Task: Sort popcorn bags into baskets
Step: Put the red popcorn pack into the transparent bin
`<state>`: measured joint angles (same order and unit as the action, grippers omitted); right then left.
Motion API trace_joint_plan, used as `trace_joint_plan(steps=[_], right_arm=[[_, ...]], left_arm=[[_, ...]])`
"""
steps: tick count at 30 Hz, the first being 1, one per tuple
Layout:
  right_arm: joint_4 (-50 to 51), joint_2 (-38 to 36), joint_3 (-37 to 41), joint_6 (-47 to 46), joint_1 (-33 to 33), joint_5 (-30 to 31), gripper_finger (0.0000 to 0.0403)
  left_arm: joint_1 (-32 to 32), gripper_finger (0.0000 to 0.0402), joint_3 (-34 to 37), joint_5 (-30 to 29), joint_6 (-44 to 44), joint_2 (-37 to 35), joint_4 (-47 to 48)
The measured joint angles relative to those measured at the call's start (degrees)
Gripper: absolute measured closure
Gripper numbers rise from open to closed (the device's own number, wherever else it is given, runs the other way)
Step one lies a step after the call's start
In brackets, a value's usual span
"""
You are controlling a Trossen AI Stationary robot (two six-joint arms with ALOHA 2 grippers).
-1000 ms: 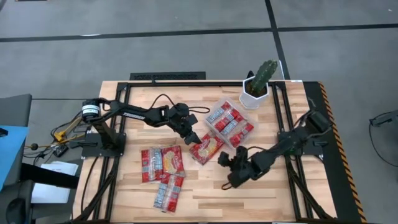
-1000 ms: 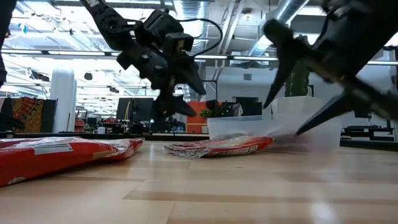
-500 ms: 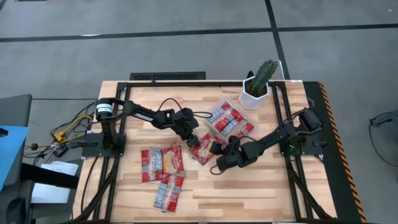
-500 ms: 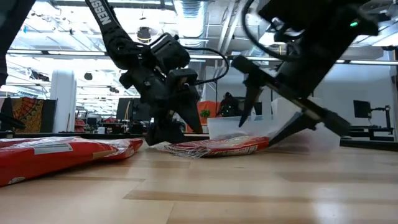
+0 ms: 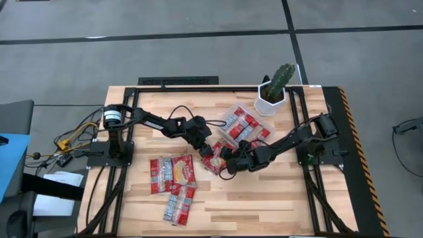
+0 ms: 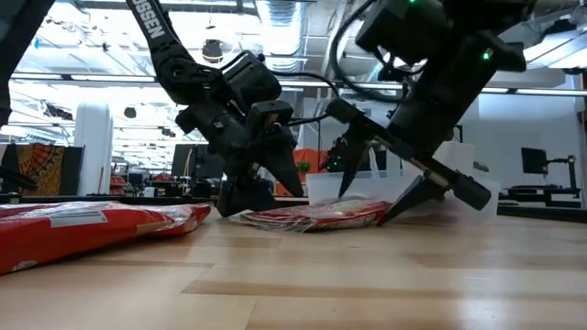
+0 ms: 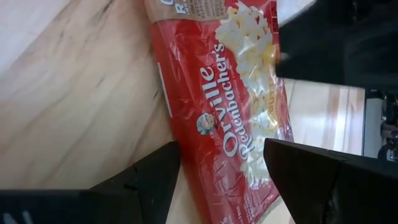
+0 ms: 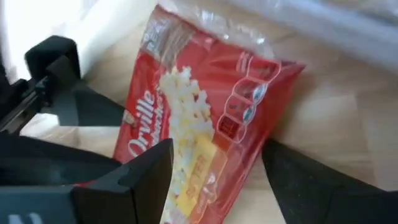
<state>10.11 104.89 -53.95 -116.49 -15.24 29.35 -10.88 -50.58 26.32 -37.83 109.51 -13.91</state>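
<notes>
Right gripper now astride glossy flat red bag, fingers apart

Wooden table, light planks, black metal frame along its edges; yellow-black hazard stripe down its right edge. White pot with green cactus stands at the table's far right corner. Grey floor with dark seams surrounds the table. Low view: open room behind, ceiling ducts, white pillar, monitors.
</notes>
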Motion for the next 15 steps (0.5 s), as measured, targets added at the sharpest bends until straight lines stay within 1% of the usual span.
trace_joint_plan(steps=[1, 3, 7, 9, 12, 14, 15], right_arm=[[-2.2, 1.1, -0.2, 0.1, 0.0, -0.5, 0.0129], [-4.2, 3.3, -0.9, 0.1, -0.2, 0.4, 0.0129], [-3.0, 5.6, -3.6, -0.9, -0.1, 0.2, 0.013], [-0.8, 5.7, -4.8, -1.3, 0.3, -1.1, 0.0139], [2.3, 5.9, -6.4, -1.5, 0.9, -2.8, 0.0177], [3.9, 5.9, -7.2, -1.2, 1.2, -3.5, 0.0215], [4.2, 6.0, -7.5, -0.6, 1.2, -3.8, 0.0241]], left_arm=[[0.2, 0.0168, 0.0, -0.1, -0.3, 0.0, -0.1], [0.5, 0.0168, 0.0, -0.1, -0.3, 0.0, -0.2], [1.0, 0.0168, -0.2, -0.3, -0.1, 0.1, 0.2], [1.0, 0.0168, -0.2, -0.2, 0.0, 0.1, 0.3], [1.1, 0.0168, -0.2, -0.1, 0.0, 0.1, 0.4], [1.1, 0.0168, -0.2, 0.0, 0.0, 0.1, 0.4], [1.1, 0.0168, -0.2, 0.1, 0.0, 0.2, 0.4]])
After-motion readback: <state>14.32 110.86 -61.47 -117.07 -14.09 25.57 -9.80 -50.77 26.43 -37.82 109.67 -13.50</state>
